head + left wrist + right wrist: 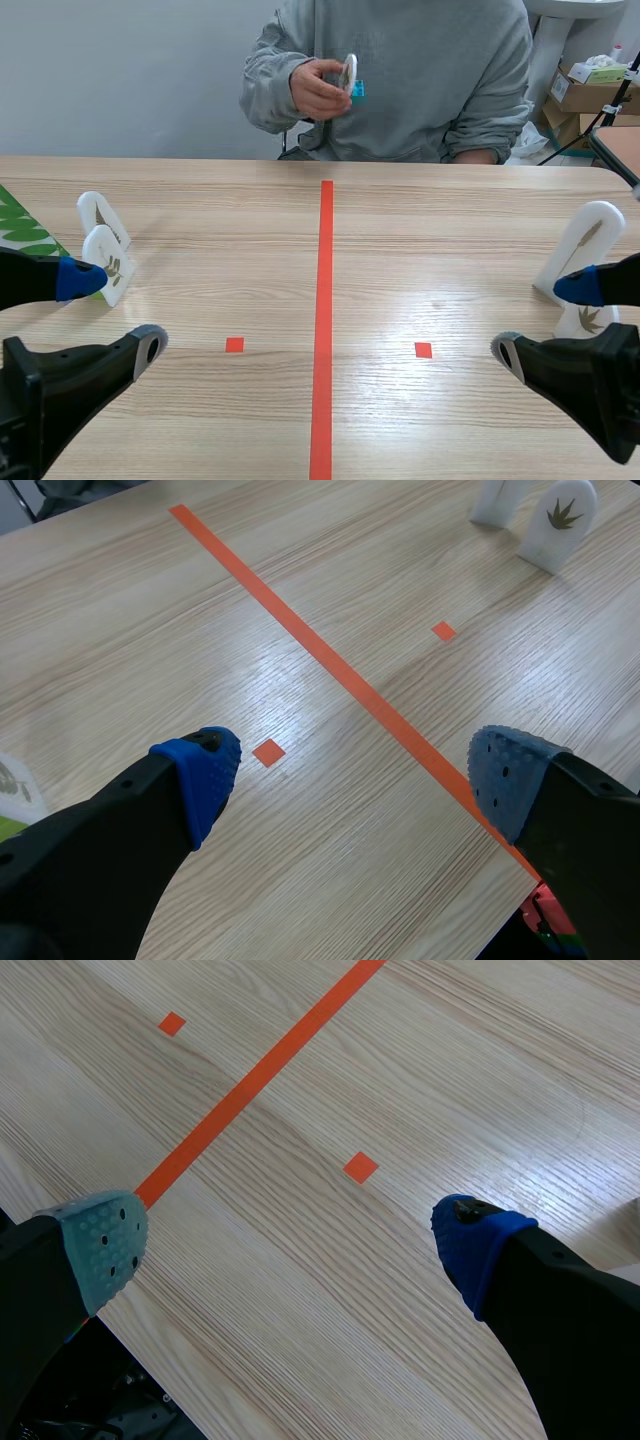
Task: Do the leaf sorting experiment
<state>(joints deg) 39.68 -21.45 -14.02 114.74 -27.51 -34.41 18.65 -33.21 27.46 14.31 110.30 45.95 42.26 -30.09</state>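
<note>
Two white arched stands with leaf pictures (107,262) stand at the table's left, and two more (590,240) at its right. Across the table a person's hand holds up a small round white piece (348,74) with a teal bit beside it. My left gripper (115,315) hovers open over the near left of the table, just beside the nearer left stand, holding nothing. My right gripper (543,320) hovers open at the near right, close to the low right stand (586,320). In the left wrist view the gripper (358,780) is open over bare wood, with the right stands (556,520) far ahead. The right wrist view shows its gripper (288,1245) open over bare wood.
A green leaf-patterned sheet (20,228) lies at the table's left edge. Cardboard boxes (590,95) stand behind the table at the back right. An orange tape line (324,320) runs down the table's middle.
</note>
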